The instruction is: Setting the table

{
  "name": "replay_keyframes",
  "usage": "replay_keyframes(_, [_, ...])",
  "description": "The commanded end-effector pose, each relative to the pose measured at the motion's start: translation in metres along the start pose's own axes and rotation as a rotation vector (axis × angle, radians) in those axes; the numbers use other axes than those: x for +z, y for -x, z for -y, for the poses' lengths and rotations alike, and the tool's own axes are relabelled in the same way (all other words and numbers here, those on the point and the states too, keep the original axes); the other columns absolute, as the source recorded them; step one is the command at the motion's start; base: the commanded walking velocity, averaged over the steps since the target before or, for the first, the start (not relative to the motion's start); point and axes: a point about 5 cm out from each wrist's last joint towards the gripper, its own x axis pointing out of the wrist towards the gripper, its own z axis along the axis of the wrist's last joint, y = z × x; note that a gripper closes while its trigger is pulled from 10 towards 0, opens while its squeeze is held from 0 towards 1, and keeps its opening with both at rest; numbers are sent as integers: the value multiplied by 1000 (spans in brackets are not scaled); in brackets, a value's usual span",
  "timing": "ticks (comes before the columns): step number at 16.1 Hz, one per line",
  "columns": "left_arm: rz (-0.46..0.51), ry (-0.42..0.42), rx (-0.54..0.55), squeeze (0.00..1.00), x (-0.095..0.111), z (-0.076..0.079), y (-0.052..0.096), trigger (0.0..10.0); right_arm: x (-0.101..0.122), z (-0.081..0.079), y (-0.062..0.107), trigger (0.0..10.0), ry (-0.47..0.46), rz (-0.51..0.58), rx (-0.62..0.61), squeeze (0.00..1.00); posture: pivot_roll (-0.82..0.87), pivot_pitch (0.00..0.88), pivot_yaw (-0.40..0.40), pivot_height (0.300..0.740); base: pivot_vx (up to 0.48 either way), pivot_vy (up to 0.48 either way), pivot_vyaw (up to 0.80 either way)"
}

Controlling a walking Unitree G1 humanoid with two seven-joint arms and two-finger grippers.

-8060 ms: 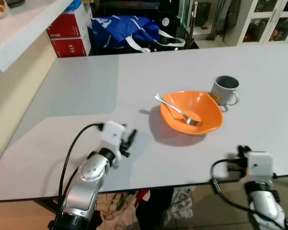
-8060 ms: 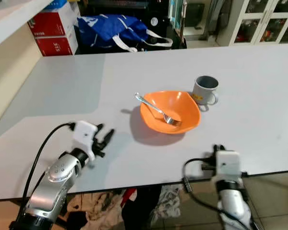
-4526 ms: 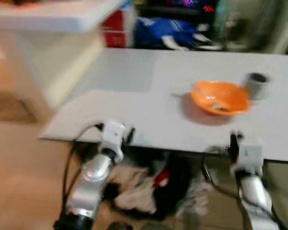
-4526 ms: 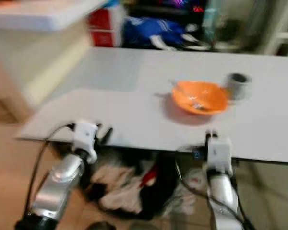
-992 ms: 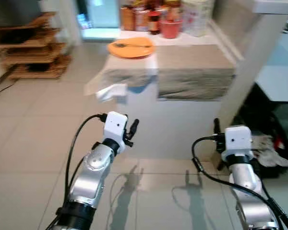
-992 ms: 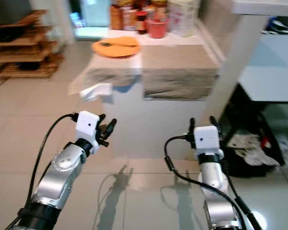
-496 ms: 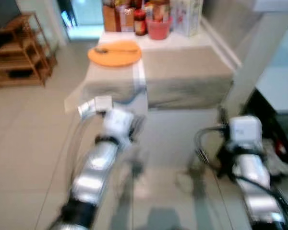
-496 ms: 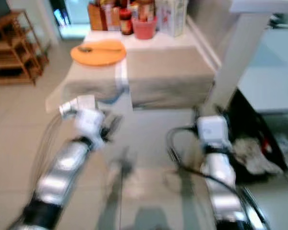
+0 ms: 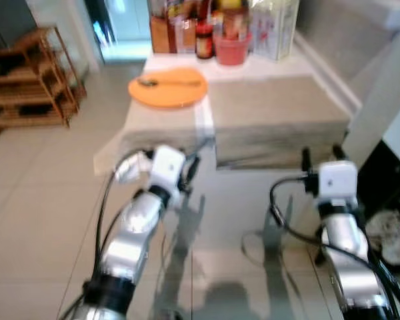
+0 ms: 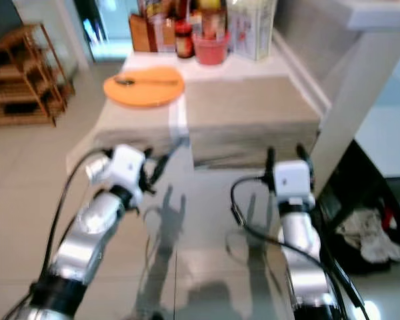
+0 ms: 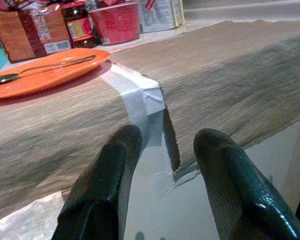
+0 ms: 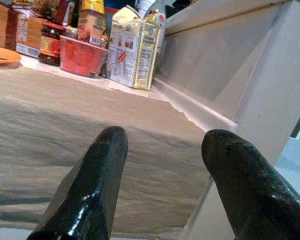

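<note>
Orange plate (image 9: 167, 90) with spoon (image 9: 167, 82) sits on the cloth-covered counter (image 9: 273, 110), near jars at its far end. Left tool (image 11: 162, 150) and right tool (image 12: 162, 150) both gape, empty, raised short of the counter, likely ready to fetch the plate.

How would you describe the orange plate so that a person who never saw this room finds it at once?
Look at the low table covered with beige cloth, ahead of both grippers. The orange plate lies on its far left part, before a row of jars and cartons. It is the only flat orange thing there, with a spoon across it.
</note>
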Motion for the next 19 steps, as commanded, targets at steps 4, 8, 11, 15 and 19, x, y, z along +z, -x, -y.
replay_keyframes(4, [24, -7, 113, 0, 10, -21, 1, 10000, 3, -1, 1, 10000, -76, 2, 14, 0, -7, 0, 26, 740, 0, 0, 0])
replay_keyframes(8, [-31, -29, 134, 0, 0, -27, 5, 10000, -7, -8, 0, 10000, -111, -70, 67, 0, 2, 0, 23, 740, 0, 0, 0])
replay_keyframes(11, [-16, -32, 138, 0, 4, -31, 4, 10000, -3, -14, -2, 10000, -94, -48, 94, 0, 7, 0, 20, 740, 0, 0, 0])
replay_keyframes(15, [33, -29, 113, 0, 12, -21, 4, 10000, 3, -14, -1, 10000, -32, 9, 99, 0, 4, 0, 24, 740, 347, 332, 0])
replay_keyframes(19, [55, -30, 98, 0, 17, -14, 1, 10000, 4, -8, -6, 10000, -17, 19, 79, 0, 3, 0, 23, 740, 336, 343, 0])
